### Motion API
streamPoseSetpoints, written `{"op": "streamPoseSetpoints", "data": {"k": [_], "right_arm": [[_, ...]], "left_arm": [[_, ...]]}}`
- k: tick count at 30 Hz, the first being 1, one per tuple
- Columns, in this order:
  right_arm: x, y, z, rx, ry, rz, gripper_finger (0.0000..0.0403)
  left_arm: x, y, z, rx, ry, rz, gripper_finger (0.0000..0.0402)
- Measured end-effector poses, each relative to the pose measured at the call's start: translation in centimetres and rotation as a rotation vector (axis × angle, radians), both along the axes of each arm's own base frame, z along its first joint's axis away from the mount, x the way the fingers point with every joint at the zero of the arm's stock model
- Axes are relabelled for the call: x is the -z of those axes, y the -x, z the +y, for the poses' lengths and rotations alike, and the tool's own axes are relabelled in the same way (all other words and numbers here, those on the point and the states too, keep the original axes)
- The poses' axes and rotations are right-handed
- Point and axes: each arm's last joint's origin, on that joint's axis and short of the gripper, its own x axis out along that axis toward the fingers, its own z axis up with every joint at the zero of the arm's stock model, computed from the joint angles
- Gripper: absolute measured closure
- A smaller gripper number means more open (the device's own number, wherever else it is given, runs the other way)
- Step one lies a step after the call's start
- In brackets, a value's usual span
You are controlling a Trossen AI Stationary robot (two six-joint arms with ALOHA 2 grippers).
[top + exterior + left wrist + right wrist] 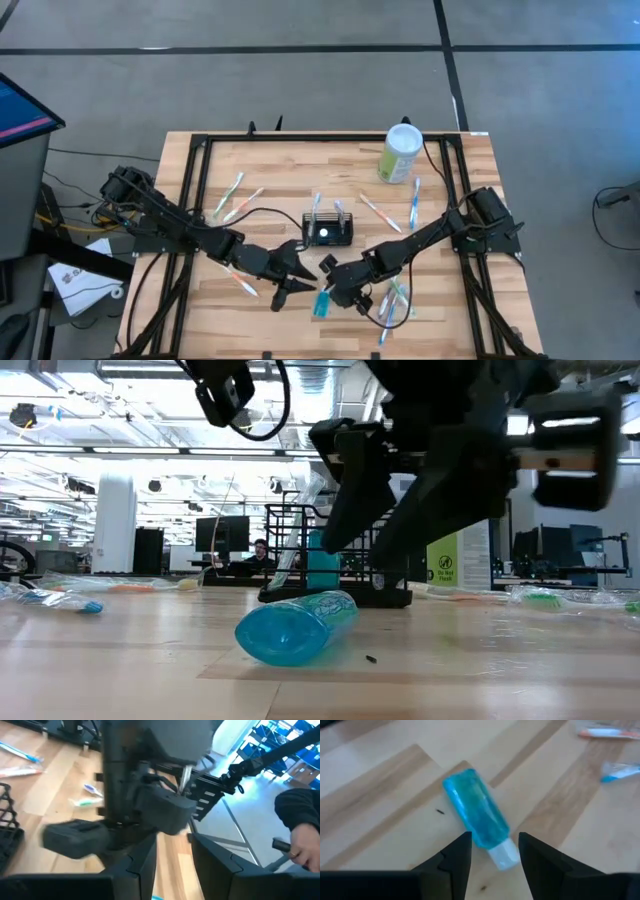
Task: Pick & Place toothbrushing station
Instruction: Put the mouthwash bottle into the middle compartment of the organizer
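The toothbrushing station, a small black wire-mesh caddy, stands on its base at the table's middle, with upright items inside; it also shows in the low view. A clear blue bottle with a white cap lies on its side near the front edge. My right gripper hovers open over it, fingers either side of the cap end, touching nothing. My left gripper is open and empty, just left of the bottle.
Toothbrushes lie scattered: far left, right of the caddy, and a cluster front right. A pale-green canister stands far right. A person's hand shows beyond the table's edge.
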Motion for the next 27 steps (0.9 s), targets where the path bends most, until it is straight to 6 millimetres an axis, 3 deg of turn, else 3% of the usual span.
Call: {"op": "streamPoseSetpoints", "data": {"k": [7, 16, 20, 27], "right_arm": [[-0.1, -0.3, -0.9, -0.001, 0.027, 0.006, 0.0249], [-2.2, -2.2, -0.1, 0.012, 0.085, 0.088, 0.0252], [-0.8, -2.5, 0.2, -0.032, 0.153, 0.166, 0.0255], [-0.5, -4.0, 1.5, -0.068, 0.179, 0.210, 0.0253]], "left_arm": [[0.0, 0.2, -0.4, 0.009, 0.008, 0.000, 0.0285], [0.0, 0.0, 0.0, -0.031, -0.003, -0.005, 0.0285], [-0.4, 0.0, 0.4, -0.042, -0.018, -0.024, 0.0285], [-1.2, 0.8, 0.7, -0.025, -0.079, -0.033, 0.0285]]}}
